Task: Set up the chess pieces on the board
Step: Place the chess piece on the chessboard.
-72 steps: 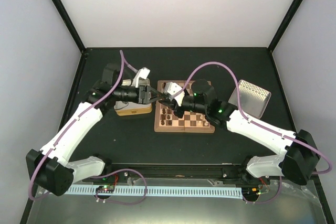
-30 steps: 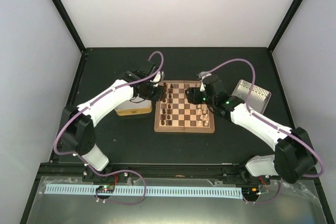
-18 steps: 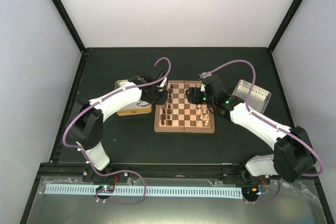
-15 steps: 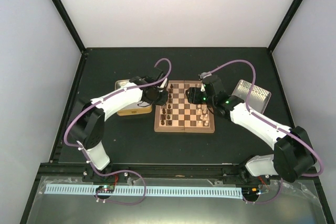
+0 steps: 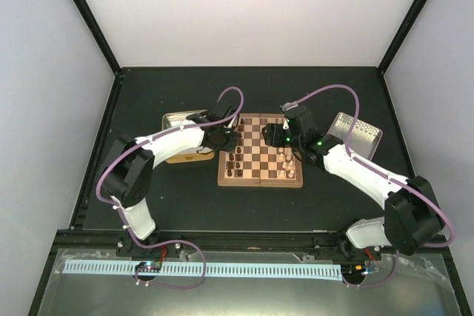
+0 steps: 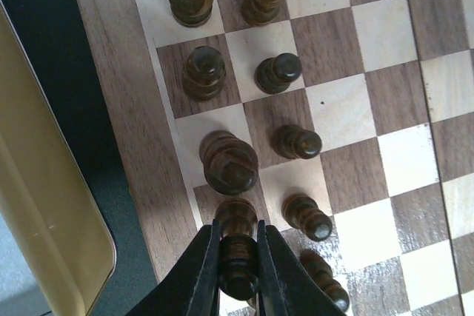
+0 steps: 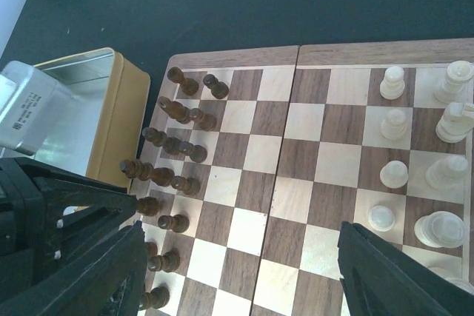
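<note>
Bench (image 5: 148, 197): dark surface that carried the board at its middle, a tin to the left and a tray to the right.
Board (image 5: 259, 183): lay flat between the two arms, so either one could reach its own side.
Yellowish tin (image 5: 178, 155): sat just beside the board's left border, apparently the pieces' box.
Perforated tray (image 5: 358, 137): stood apart, off the board's right corner.
Right fingers (image 7: 243, 257): spread wide and empty, hovering over the middle squares, probably to stay out of the way of both ranks.
Left fingers (image 6: 238, 242): narrow, clamped on a dark piece from both sides, which kept it upright for placing.
Dark pieces (image 6: 228, 162): stood in two files along the board's left edge, most squares filled.
Cream pieces (image 7: 392, 83): stood along the right edge, facing them.
Held piece (image 6: 237, 216): sat over an edge-file square just beside the largest dark piece. Whether it touched the wood could not be told.
</note>
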`<act>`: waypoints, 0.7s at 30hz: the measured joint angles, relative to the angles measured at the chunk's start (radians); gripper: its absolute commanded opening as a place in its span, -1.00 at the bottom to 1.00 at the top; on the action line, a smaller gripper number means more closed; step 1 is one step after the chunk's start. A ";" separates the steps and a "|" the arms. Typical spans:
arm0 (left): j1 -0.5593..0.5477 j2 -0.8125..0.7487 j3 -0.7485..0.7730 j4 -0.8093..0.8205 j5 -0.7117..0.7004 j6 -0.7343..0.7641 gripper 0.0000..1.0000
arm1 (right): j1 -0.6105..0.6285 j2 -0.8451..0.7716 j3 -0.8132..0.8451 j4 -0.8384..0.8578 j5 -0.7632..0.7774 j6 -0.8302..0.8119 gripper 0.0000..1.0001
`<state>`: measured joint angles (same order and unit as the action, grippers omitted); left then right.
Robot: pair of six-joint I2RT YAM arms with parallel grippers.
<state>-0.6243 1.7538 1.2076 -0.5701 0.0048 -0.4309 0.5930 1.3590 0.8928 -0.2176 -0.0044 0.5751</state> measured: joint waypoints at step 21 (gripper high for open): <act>0.000 0.038 0.002 -0.010 0.008 -0.018 -0.34 | 0.000 0.011 0.003 0.000 -0.005 0.004 0.43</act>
<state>-0.6243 1.7916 1.2095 -0.5804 0.0128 -0.4492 0.5930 1.3697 0.8963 -0.2180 -0.0097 0.5789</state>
